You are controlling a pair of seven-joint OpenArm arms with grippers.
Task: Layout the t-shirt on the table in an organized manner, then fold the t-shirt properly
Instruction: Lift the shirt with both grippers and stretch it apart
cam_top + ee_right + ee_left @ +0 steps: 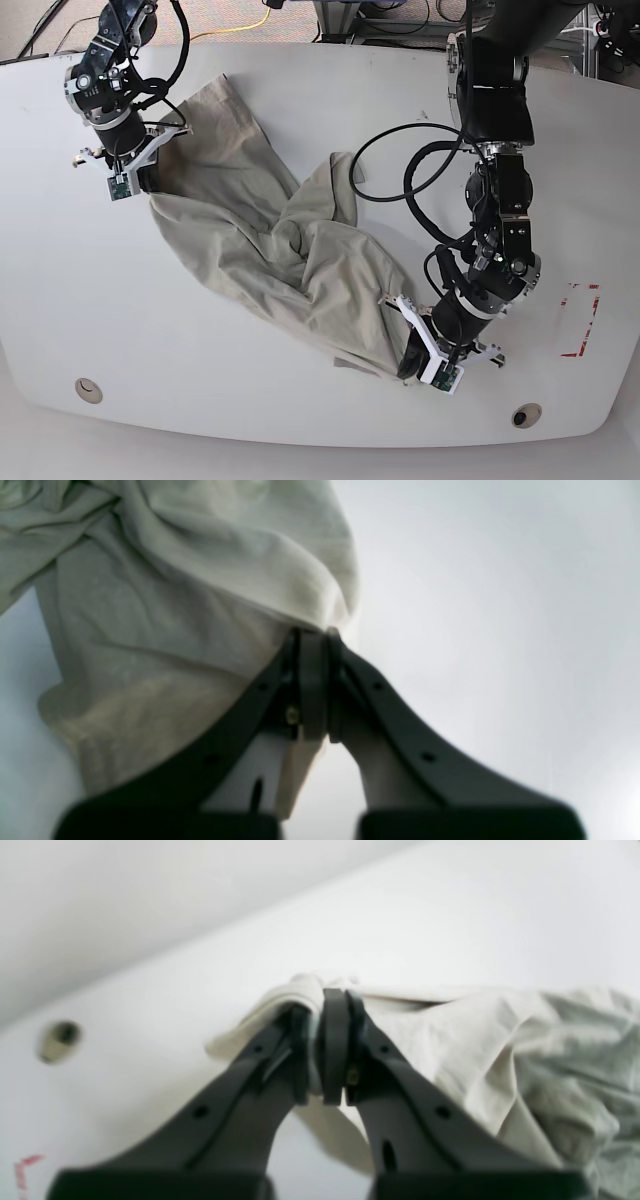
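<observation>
T-shirt (270,250) soft, wrinkled khaki-grey, stretched diagonally over smooth white table (300,90); left hand (327,1045), right hand (312,680) both clenched on fabric.

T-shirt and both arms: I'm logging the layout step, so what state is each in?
Khaki-grey cotton t-shirt: twisted and wrinkled, stretched diagonally, not flat.
Left gripper: jaws shut on the t-shirt's near end.
Right gripper: jaws shut on its far end.
White table: t-shirt lying across it.

The white table (300,420) bears the crumpled t-shirt (270,250).
</observation>
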